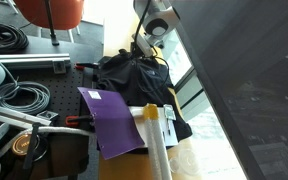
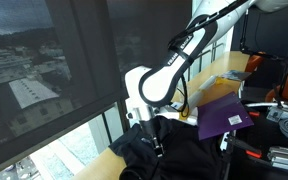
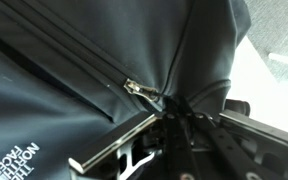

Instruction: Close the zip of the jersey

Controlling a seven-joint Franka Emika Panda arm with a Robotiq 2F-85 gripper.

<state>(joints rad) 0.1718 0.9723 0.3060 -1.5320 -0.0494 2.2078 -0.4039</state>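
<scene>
Gripper point(image 3: 176, 113) pinching jersey point(image 3: 54, 90) zip point(image 3: 134, 88) pull

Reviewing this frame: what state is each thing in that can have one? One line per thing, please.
Black soft fabric jersey: rumpled, lying in a heap.
Thin dark zip on its front: silver slider partway along; how much is closed cannot be told.
Robotiq tool: shut on the zip, right at the slider's pull.
Flat purple sheet: propped at an angle beside the jersey.
</scene>
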